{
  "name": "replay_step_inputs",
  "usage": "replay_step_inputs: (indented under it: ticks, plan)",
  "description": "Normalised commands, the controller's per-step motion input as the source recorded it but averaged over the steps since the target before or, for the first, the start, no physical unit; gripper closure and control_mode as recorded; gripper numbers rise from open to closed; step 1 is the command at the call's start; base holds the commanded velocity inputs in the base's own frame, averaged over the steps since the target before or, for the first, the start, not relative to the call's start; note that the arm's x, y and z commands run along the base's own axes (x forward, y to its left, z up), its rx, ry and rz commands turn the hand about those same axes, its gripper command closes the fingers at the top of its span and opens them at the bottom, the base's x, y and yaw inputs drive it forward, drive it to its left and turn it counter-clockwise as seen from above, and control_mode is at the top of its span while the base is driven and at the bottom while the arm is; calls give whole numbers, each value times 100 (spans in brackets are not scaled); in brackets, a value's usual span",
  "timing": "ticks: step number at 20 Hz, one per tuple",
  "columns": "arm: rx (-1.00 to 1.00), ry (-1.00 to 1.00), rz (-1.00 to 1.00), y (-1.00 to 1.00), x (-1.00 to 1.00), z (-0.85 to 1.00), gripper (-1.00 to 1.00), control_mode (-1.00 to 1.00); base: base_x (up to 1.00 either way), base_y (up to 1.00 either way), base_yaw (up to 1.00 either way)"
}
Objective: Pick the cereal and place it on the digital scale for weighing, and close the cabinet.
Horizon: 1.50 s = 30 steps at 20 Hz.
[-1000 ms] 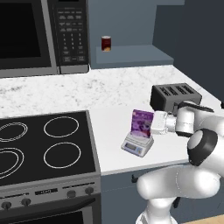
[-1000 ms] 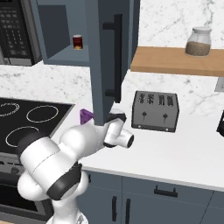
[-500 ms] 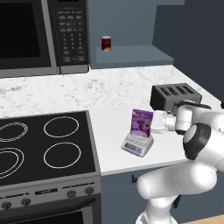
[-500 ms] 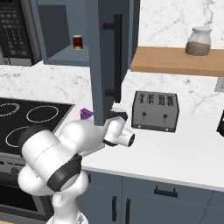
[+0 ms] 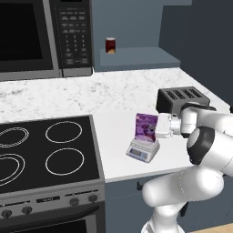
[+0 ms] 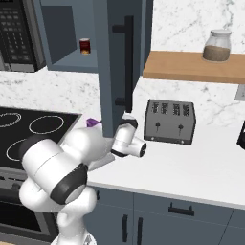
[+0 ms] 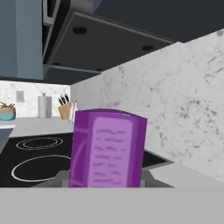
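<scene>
The cereal (image 5: 146,126) is a small purple box standing upright on the silver-white digital scale (image 5: 142,151) near the counter's front edge. My gripper (image 5: 157,127) reaches in from the right and is shut on the box's right side. In the hand view the cereal (image 7: 107,148) stands close up, and my fingertips show low on either side of it. A purple corner of the cereal (image 6: 92,123) peeks out behind my arm. The cabinet door (image 6: 117,57) with its black bar handle (image 6: 128,62) hangs open above the counter, and the cabinet's inside (image 5: 132,27) is exposed.
A dark red can (image 5: 110,45) stands on the open cabinet's shelf. The black toaster (image 5: 182,98) sits just behind my hand. The stove (image 5: 41,150) lies to the left, with the microwave (image 5: 36,36) above it. A jar (image 6: 216,46) rests on a wooden shelf (image 6: 191,67).
The cereal stays upright on the scale with my gripper at its side. Only my arm has shifted slightly.
</scene>
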Motion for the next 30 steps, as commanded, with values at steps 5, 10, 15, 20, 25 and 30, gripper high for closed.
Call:
replay_step_inputs:
  ticks: [5,10,15,20,25,30]
  plan:
    - [0,-1,0,1,-2,-12,-100,-100,0,0,0]
    - [0,0,0,0,-9,-5,-100,-100,0,0,0]
    - [0,0,0,-1,-3,-1,-100,-100,0,0,0]
    - [0,0,0,-14,0,0,-100,-100,0,0,0]
    - [3,0,0,-28,0,-1,-100,-100,0,0,0]
    - [3,0,0,-29,-2,-2,-100,-100,0,0,0]
